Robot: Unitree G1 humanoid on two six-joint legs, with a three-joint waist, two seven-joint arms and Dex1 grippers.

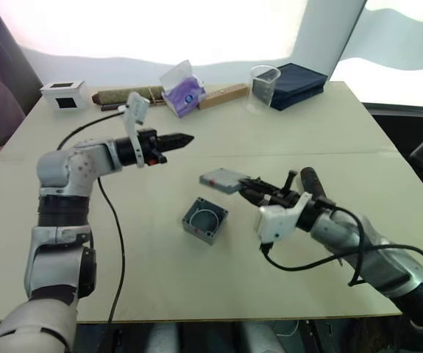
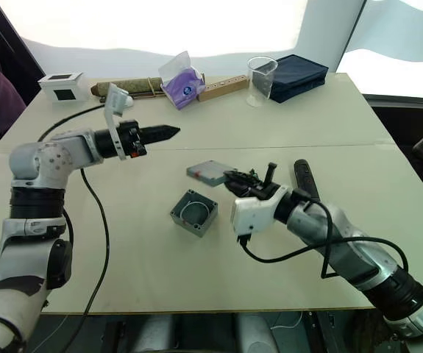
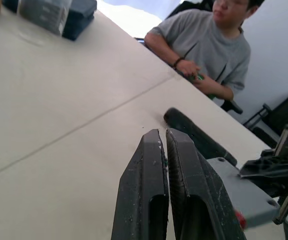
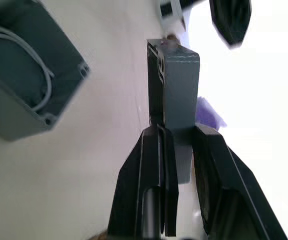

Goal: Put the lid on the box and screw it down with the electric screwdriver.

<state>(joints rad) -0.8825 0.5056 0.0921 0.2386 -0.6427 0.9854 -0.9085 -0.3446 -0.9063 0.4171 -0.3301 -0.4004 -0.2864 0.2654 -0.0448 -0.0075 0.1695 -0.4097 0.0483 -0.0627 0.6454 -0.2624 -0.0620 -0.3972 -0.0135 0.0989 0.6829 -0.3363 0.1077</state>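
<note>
The right claw (image 1: 246, 184) is pinching the lid (image 1: 221, 179) above the table (image 1: 343, 132), near the open box (image 1: 204, 220); the left claw (image 1: 184, 138) is hovering pressed closed, empty.

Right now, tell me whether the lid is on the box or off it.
Off. The right gripper holds the lid above the table, beside the box, whose hollow inside faces up uncovered.

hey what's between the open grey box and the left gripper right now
Only bare table between the box and the shut, empty left gripper, seen in both eye views. The lid, held by the right gripper, sits off that line.
</note>
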